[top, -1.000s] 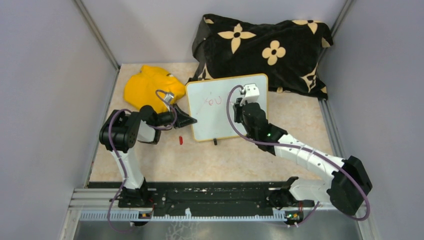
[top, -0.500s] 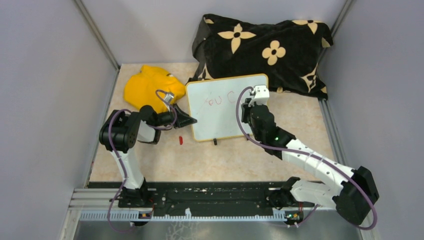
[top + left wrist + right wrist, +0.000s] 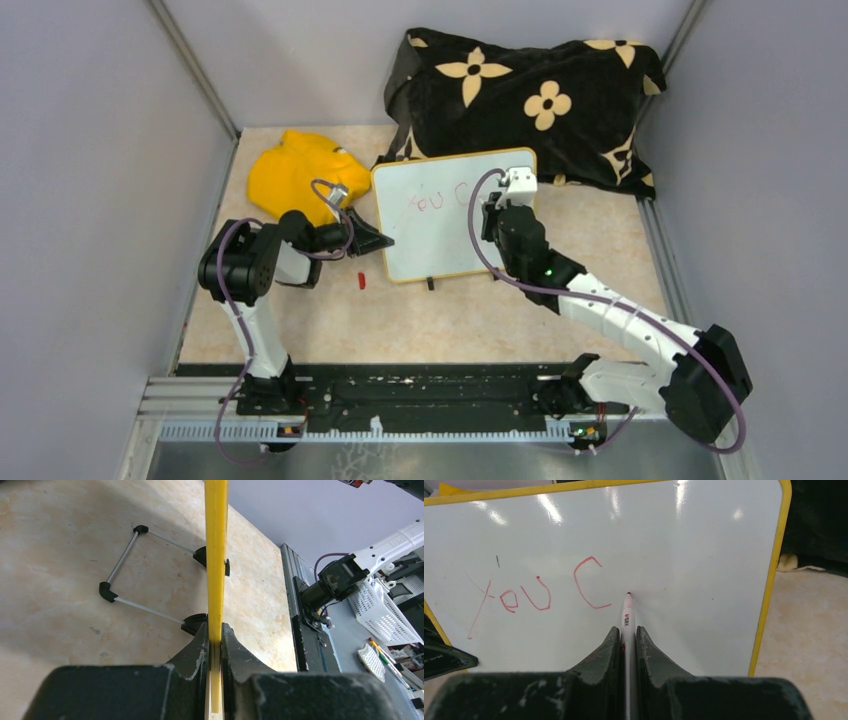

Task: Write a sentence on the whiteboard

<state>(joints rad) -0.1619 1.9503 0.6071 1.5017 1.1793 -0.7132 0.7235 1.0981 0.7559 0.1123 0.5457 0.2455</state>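
Observation:
The whiteboard stands tilted at mid-table, its yellow rim pinched edge-on by my left gripper, which is shut on the board's left edge. My right gripper is shut on a white marker. The marker's tip rests at the board face just right of the last letter. The sentence reads "You C" in thin red strokes on the upper left of the board, and shows faintly in the top view. There my right gripper hovers over the board's right half.
A yellow cloth lies behind the left gripper. A black cushion with tan flowers sits behind the board. A small red cap lies on the table near the board's front corner. The board's wire stand rests on the table.
My right gripper has moved right along the board with the marker, and a red "C" now follows "You". The left arm and the board have stayed put.

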